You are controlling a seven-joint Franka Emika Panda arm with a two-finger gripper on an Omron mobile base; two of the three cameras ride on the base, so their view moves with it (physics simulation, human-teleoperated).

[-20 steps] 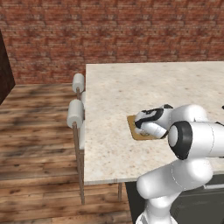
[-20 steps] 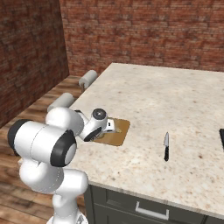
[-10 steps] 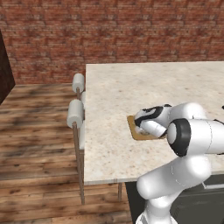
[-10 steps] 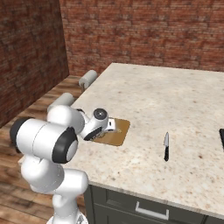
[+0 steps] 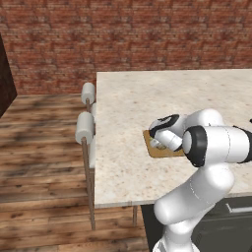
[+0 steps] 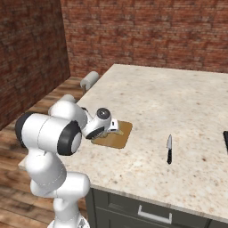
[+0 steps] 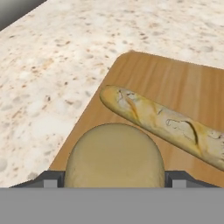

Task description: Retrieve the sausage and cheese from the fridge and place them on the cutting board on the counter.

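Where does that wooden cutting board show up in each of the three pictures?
Left base view: cutting board right of centre, mostly behind the arm.
Right base view: centre-left, beside the arm.
Hand view: upper right, carrying a tan lump and a long yellowish stick.
Shared landmark: the speckled counter under it.

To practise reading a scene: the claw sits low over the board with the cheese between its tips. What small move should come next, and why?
Probably open the claw to let go of the cheese. The cheese already rests on the board beside a long roll, and the tips are against its sides, so it looks still held.
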